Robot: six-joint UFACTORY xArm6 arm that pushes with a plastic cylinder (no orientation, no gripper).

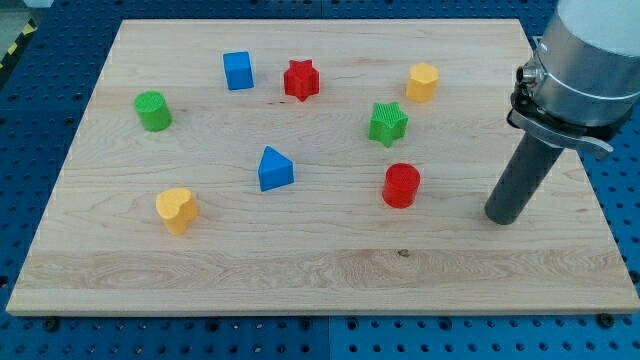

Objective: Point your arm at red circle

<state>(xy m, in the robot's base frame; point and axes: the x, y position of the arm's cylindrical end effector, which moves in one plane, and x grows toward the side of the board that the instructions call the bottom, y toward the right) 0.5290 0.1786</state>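
Note:
The red circle (pixel 401 185) is a short red cylinder standing on the wooden board (pixel 300 270), right of the view's middle. My tip (pixel 502 216) rests on the board to the right of the red circle and slightly lower in the view, about a hundred pixels away, apart from it. No block touches the tip. The rod rises up and to the right toward the arm's grey body at the view's top right.
A green star (pixel 388 123) lies above the red circle. A yellow block (pixel 422 82), a red star (pixel 301 80) and a blue cube (pixel 238 70) lie near the top. A blue triangle (pixel 274 169), a green circle (pixel 153 110) and a yellow heart (pixel 176 209) lie to the left.

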